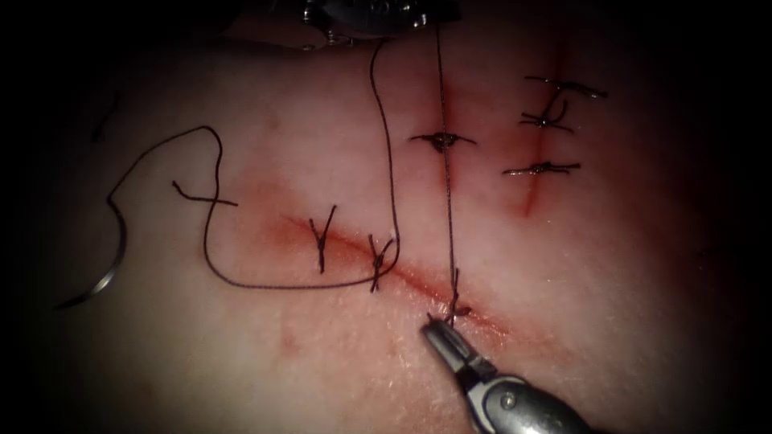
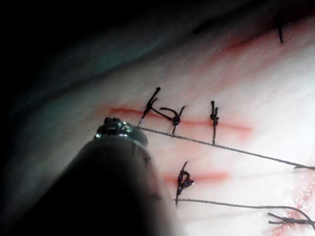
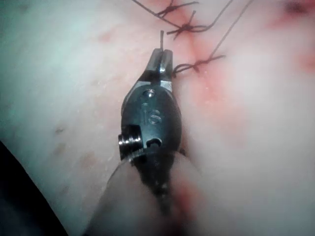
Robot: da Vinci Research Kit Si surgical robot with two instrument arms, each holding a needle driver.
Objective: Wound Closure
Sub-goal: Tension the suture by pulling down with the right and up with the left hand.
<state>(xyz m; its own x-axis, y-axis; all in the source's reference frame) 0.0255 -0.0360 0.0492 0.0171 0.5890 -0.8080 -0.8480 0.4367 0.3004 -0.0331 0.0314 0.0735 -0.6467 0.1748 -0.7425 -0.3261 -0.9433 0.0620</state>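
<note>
On the tissue [image 1: 338, 362] the long cut [image 1: 418, 281] runs slantwise. My right tool [image 1: 438, 328] sits just left of the newest knot [image 1: 457, 309], jaws shut on the short thread tail; its jaws [image 3: 161, 56] show the tail end [image 3: 161, 35] poking out. A taut strand of thread [image 1: 445, 161] rises from that knot to my left tool [image 1: 370, 12] at the upper edge, whose tip [image 2: 118, 129] has the strand [image 2: 206, 143] leaving it. The curved needle [image 1: 108, 269] lies free on the tissue far left of the cut, with slack thread [image 1: 257, 285] looping from it.
Two earlier stitches [image 1: 322, 241] [image 1: 378, 261] cross the long cut left of the knot. A short cut above carries one stitch [image 1: 441, 141]. Another cut at the upper right has three stitches [image 1: 543, 169]. Red fluid stains the cut edges.
</note>
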